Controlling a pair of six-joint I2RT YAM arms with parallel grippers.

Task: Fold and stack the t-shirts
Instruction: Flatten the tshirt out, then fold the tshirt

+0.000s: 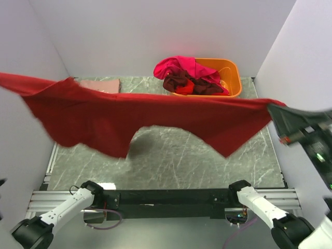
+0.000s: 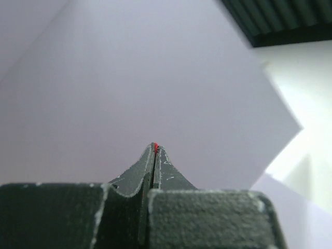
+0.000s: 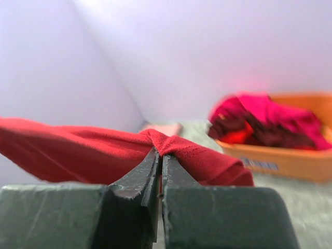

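One pink shirt (image 1: 98, 84) looks folded; my left claw (image 2: 154, 149) and right claw (image 3: 160, 154) pinch the red shirt (image 1: 129, 116) tight. More shirts (image 1: 187, 77) fill the tub (image 1: 234, 72).

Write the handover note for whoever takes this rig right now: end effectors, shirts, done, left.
Left end effector: shut, red cloth pinched at its tips.
Right end effector: shut on the red t-shirt, stretched in the air between both arms above the table.
Pink t-shirt: flat at the far left, apparently folded.
Magenta and maroon t-shirts: heaped in the orange tub, far right.
Left: lay down, fold and stack the red one, then the tub's.
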